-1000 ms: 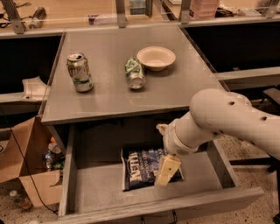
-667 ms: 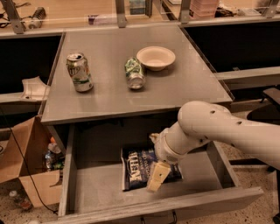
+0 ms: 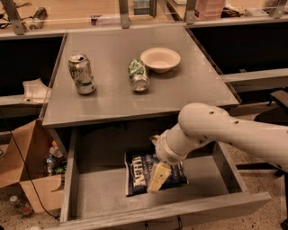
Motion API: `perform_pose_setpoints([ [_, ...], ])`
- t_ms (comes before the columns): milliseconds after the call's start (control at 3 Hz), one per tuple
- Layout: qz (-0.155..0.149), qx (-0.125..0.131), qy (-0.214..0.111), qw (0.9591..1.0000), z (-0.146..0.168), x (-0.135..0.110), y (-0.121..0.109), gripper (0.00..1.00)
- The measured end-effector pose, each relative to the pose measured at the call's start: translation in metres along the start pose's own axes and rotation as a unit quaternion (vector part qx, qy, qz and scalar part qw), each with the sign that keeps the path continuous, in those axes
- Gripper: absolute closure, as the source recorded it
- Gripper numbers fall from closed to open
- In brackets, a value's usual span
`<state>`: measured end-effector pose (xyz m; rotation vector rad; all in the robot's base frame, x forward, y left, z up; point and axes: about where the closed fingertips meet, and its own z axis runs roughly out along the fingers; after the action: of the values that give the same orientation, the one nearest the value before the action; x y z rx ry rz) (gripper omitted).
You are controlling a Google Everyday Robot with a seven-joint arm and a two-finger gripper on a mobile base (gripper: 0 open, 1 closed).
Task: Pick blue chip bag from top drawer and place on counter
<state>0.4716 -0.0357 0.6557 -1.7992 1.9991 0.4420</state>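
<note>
Blue chip bag (image 3: 138, 173) lay in the top drawer (image 3: 96, 191) beneath my hand (image 3: 158, 178), grip unclear; I judged grasping came next.

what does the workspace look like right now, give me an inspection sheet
surface: grey counter, top drawer below it pulled open
job's things: blue chip bag lying flat on the drawer floor, not yet on the counter
clutter: upright soda can, soda can on its side, empty bowl, all on the counter
grippers: gripper low inside the drawer, over the bag
cables: black cable running down across the cardboard box at left
surroundings: bottles on the floor left of the drawer; tan wooden shelf with metal posts behind
</note>
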Motion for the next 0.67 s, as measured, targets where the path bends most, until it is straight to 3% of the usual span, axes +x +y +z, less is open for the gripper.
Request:
perform_pose_setpoints([
  [333, 0.018, -0.02, 0.007, 0.9996, 0.0342, 0.0159, 0.0073, 0.0],
  [667, 0.018, -0.021, 0.007, 0.9996, 0.0345, 0.016, 0.0074, 0.0],
])
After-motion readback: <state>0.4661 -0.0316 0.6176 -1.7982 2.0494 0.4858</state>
